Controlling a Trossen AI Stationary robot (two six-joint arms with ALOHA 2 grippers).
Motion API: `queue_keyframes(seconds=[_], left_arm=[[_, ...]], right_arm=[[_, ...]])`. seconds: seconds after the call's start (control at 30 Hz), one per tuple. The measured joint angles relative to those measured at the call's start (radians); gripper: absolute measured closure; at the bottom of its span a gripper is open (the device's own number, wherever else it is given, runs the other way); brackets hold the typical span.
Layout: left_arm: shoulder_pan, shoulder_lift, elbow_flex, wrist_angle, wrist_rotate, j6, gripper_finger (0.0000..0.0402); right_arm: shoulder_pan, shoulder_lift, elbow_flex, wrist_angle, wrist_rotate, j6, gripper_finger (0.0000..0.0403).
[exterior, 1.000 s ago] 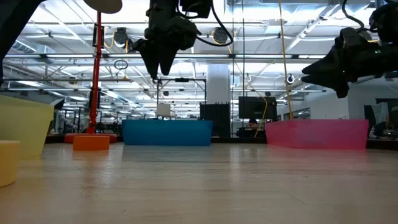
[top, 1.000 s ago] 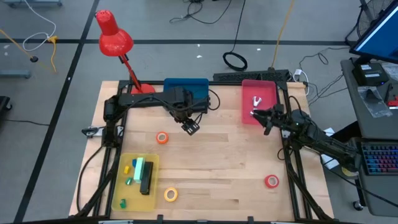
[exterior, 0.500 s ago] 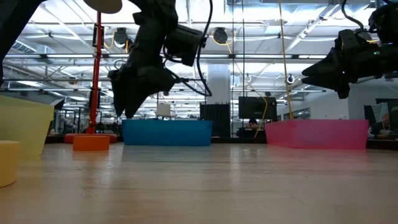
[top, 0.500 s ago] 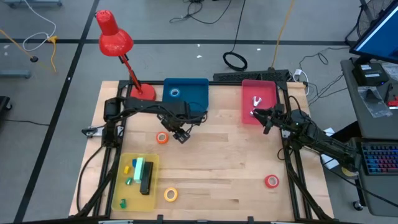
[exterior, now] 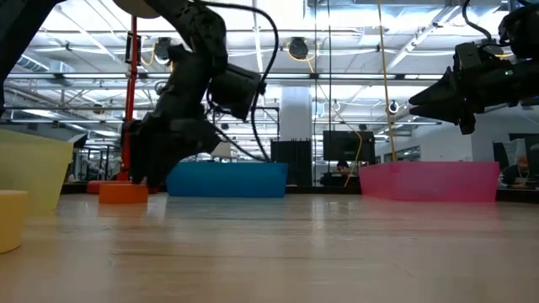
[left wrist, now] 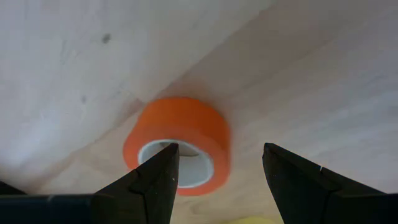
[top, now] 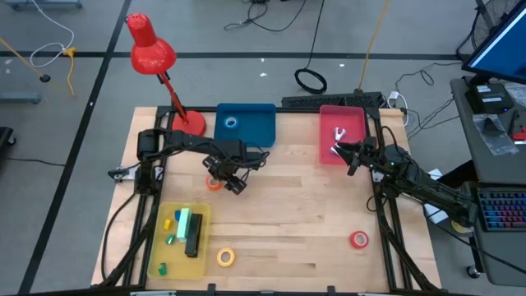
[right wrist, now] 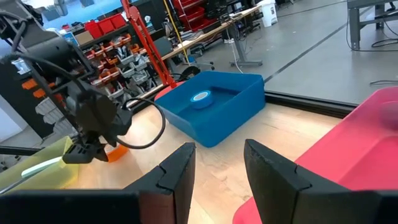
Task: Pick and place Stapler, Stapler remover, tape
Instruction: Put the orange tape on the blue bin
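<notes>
The orange tape roll [top: 214,182] lies flat on the wood, seen close in the left wrist view as the orange tape roll [left wrist: 177,146]. My left gripper [top: 225,178] hangs open just above it; one fingertip stands over the roll's hole, the other outside its wall. The blue tape roll [top: 231,123] lies in the blue bin [top: 259,131]. Two more rolls, yellow [top: 225,257] and red [top: 358,239], lie near the table's near edge. The black stapler [top: 194,235] rests in the yellow tray [top: 164,247]. The stapler remover [top: 339,133] lies in the pink bin [top: 329,119]. My right gripper [top: 343,154] waits open over that bin's near edge.
A red desk lamp [top: 150,49] stands with its base [top: 191,123] at the far left, beside the blue bin. Small green, blue and yellow bits lie in the yellow tray. Bare wood spans the table's middle [top: 288,214]. Cables trail from the left arm.
My left gripper has travelled from in front of the blue bin toward the table's left and down to the orange tape roll. The blue bin, covered by the arm before, now shows the blue roll inside. The right arm has kept still.
</notes>
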Motion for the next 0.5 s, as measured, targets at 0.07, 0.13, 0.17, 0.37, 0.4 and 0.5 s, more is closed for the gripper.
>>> queue_keyframes(seconds=[0.07, 0.13, 0.17, 0.37, 0.4, 0.5], left_arm=[[0.000, 0.000, -0.024, -0.004, 0.002, -0.003, 0.0170], [-0.001, 0.000, -0.041, 0.001, 0.005, -0.003, 0.0170], [-0.001, 0.000, -0.051, 0.010, 0.010, -0.002, 0.0170], [-0.001, -0.004, -0.112, 0.151, 0.098, 0.007, 0.0193], [0.000, -0.004, -0.118, 0.163, 0.107, 0.006, 0.0209], [0.000, -0.004, -0.119, 0.161, 0.117, 0.009, 0.0275]], right_arm=[[0.000, 0.000, 0.000, -0.001, 0.000, 0.000, 0.0273], [0.000, 0.000, 0.000, -0.001, 0.001, 0.006, 0.0273], [0.000, 0.000, 0.000, -0.002, 0.002, 0.007, 0.0273], [0.000, 0.000, 0.000, -0.002, 0.003, 0.015, 0.0273], [0.000, 0.000, 0.000, -0.002, 0.003, 0.015, 0.0273], [0.000, 0.000, -0.001, -0.001, 0.003, 0.019, 0.0273]])
